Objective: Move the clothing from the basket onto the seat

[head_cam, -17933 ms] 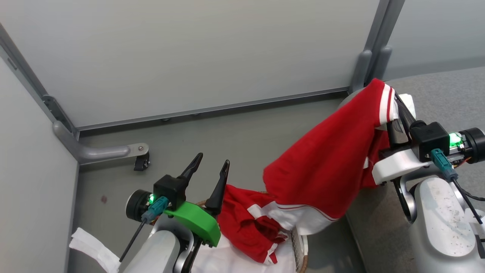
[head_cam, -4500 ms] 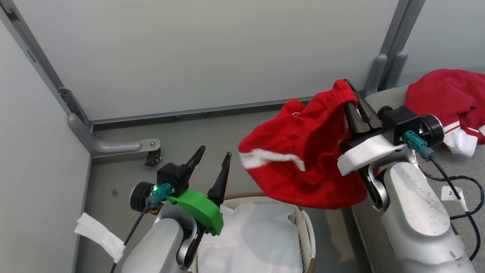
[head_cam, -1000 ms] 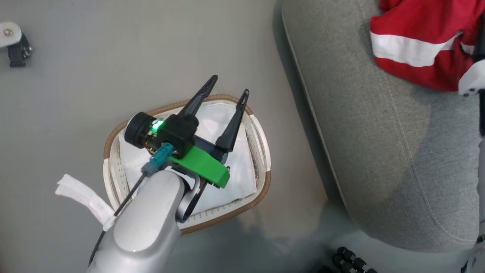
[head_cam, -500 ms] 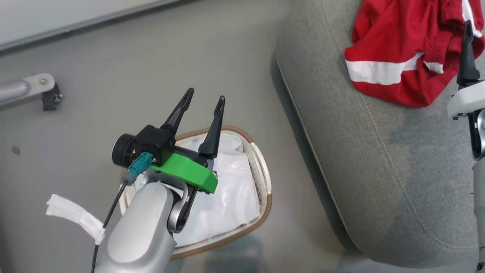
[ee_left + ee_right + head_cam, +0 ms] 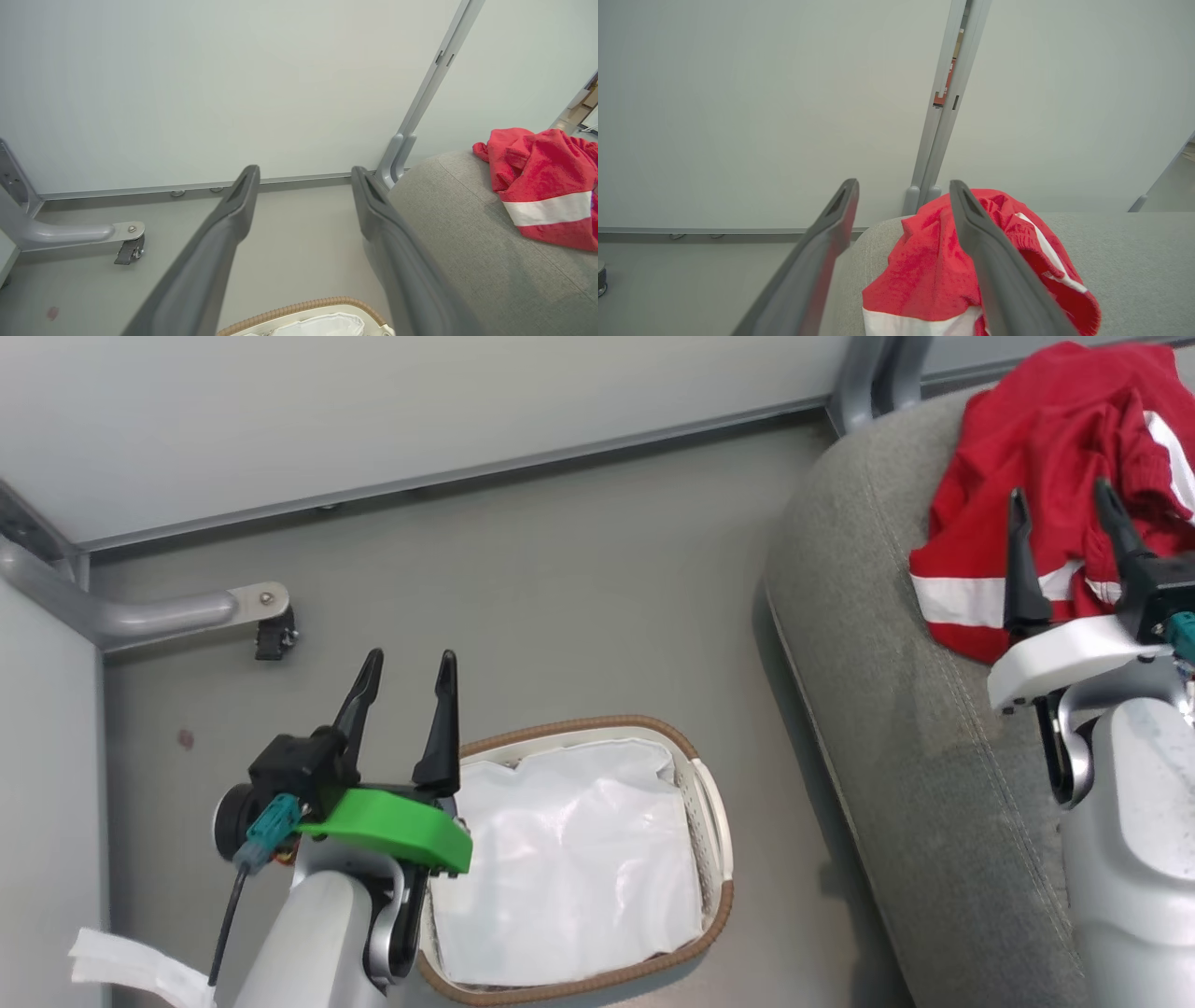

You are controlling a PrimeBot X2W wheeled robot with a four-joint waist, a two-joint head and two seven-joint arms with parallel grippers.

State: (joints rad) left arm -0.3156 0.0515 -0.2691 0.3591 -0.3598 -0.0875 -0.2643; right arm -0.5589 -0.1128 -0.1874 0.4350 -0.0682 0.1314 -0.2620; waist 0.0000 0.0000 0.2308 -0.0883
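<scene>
Between basket and seat: narrow strip of bare grey floor, open. Beyond basket's far rim, wide open floor up to wall panel and its base rail. At floor's far left, metal foot with caster, well apart from basket. Rounded left edge of seat just beside basket, not touching. At seat's far left corner, grey post.

Red clothing heaped at far end of seat, near that corner, white band turned toward seat's left edge. Two pieces bunched together, line between them hard to tell. Inside basket, white liner cloth, crumpled.

Against 4.5 s ago: red garment then pinched in right gripper and hanging above basket, now lying on seat with the other. Against 17.9 s ago: red piece then in basket, now out. Head camera shifted since half a second ago, whole picture displaced with it.

Pose, left gripper: raised above basket's left rim, fingers pointing toward wall panel, parted fairly wide, nothing between. Pose, right gripper: above seat, at near side of clothing heap, fingers pointing toward it, likewise parted and empty. Whether its tips brush the fabric, not clear.
</scene>
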